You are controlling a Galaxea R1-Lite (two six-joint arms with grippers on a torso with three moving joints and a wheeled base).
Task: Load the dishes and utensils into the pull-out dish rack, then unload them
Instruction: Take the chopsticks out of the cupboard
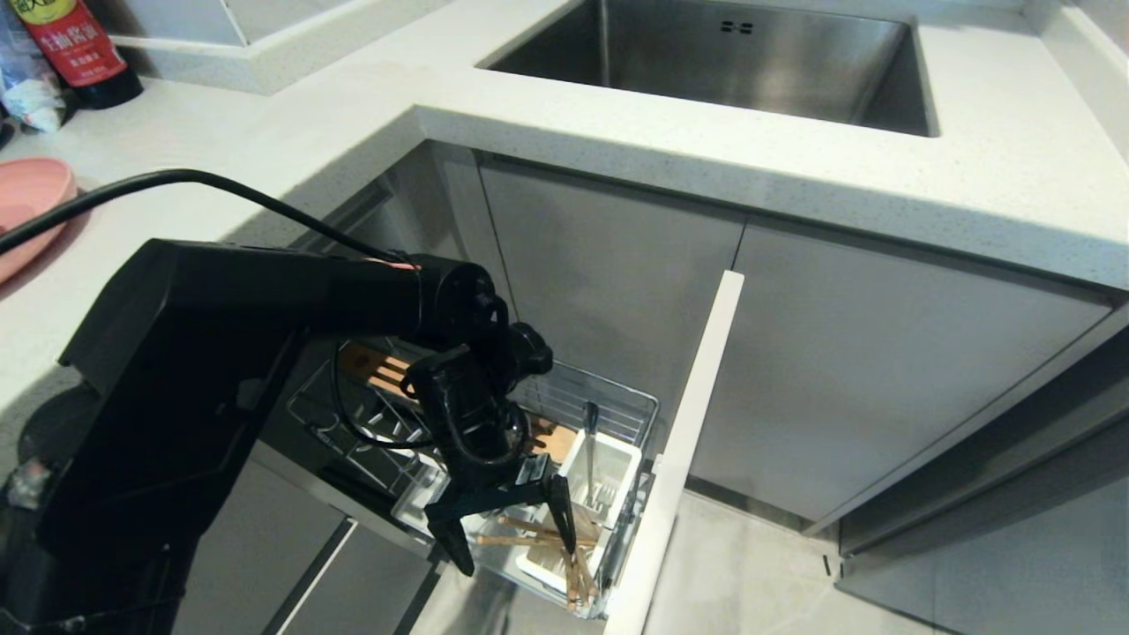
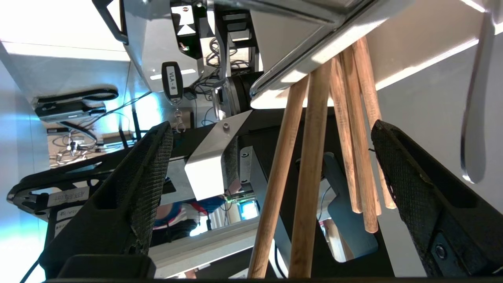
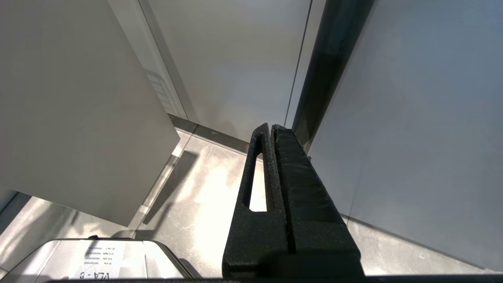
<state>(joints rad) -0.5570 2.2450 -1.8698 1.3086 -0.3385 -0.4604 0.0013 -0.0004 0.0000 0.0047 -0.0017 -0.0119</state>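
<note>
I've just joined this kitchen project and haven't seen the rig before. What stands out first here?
The black left gripper hangs open over the pulled-out dish rack, its fingers either side of the wooden chopsticks poking from the white utensil caddy. Behind, the steel sink sits in the pale counter, with a pink plate far left.
</note>
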